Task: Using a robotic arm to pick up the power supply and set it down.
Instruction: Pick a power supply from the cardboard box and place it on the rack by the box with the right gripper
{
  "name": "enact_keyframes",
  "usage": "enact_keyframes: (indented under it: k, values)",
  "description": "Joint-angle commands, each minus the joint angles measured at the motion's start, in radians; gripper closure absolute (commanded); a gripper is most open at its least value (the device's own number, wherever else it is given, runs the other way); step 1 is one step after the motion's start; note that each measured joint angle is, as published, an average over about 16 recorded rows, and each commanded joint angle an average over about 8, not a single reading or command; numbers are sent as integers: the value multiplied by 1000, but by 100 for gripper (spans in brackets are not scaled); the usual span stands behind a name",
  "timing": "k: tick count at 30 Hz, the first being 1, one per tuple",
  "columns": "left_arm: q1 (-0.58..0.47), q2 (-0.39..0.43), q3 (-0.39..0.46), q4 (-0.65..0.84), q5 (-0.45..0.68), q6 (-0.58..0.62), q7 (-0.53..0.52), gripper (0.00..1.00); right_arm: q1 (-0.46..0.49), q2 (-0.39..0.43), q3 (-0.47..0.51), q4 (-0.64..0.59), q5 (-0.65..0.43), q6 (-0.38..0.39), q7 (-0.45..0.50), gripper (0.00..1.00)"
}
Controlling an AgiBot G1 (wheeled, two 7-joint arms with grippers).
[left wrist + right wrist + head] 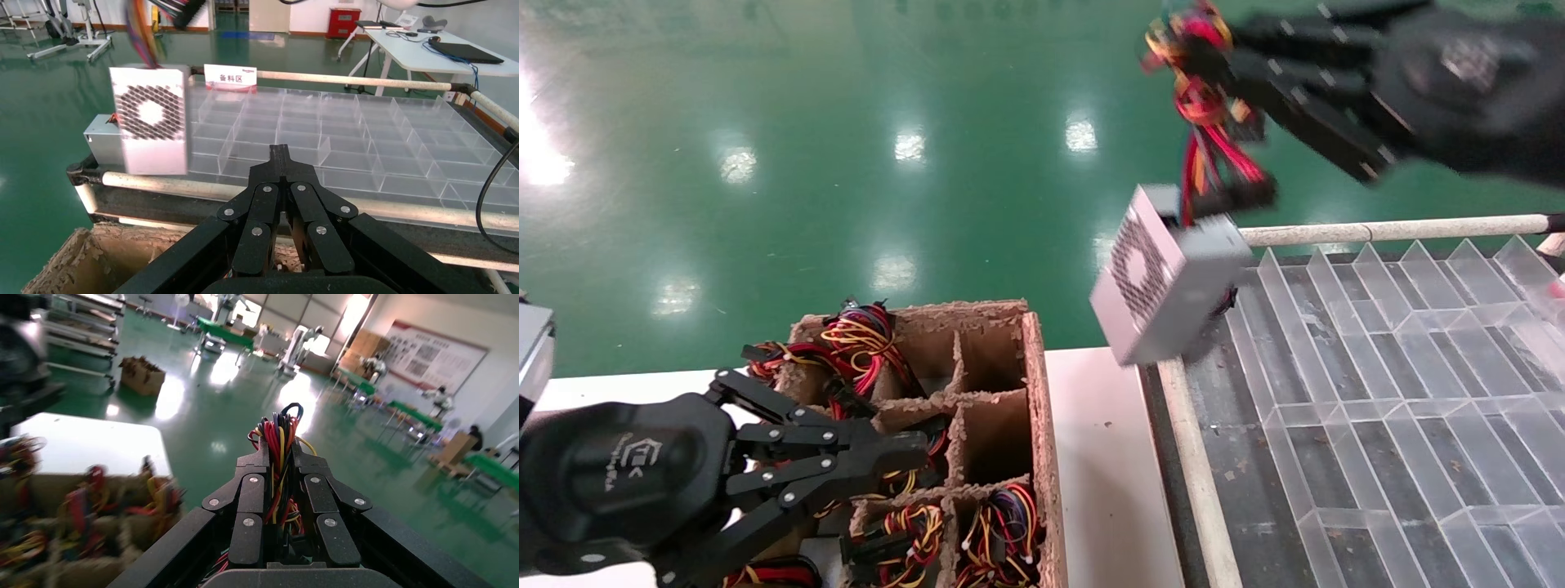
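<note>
The power supply [1164, 278], a small grey metal box with a honeycomb vent, hangs tilted in the air by the far left corner of the clear divider tray [1377, 367]. It dangles from its red-yellow-black wire bundle [1201, 106]. My right gripper [1228, 61] is shut on those wires, high at the back right. In the right wrist view the wires [278, 432] run between the closed fingers of the right gripper [280, 454]. In the left wrist view the power supply [150, 119] hangs ahead. My left gripper [919, 445] is shut and empty over the cardboard box, its tips [280, 150] together.
A cardboard divider box [1034, 408] with several wire bundles in its cells sits on the white table [1107, 457]. A white pipe rail [1385, 230] borders the tray. Another grey box [104, 144] rests at the rack's corner, near a red-and-white sign [230, 78].
</note>
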Motion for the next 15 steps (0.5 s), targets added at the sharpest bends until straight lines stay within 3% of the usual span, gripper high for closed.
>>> enact_keyframes:
  k: [1, 7, 15]
  values:
    - [0, 0, 0, 0, 0, 0, 0, 100, -39, 51, 6, 72, 15, 4, 38, 100]
    - [0, 0, 0, 0, 0, 0, 0, 100, -184, 180, 34, 223, 65, 101, 105, 100]
    - [0, 0, 0, 0, 0, 0, 0, 100, -390, 293, 87, 386, 136, 355, 123, 100]
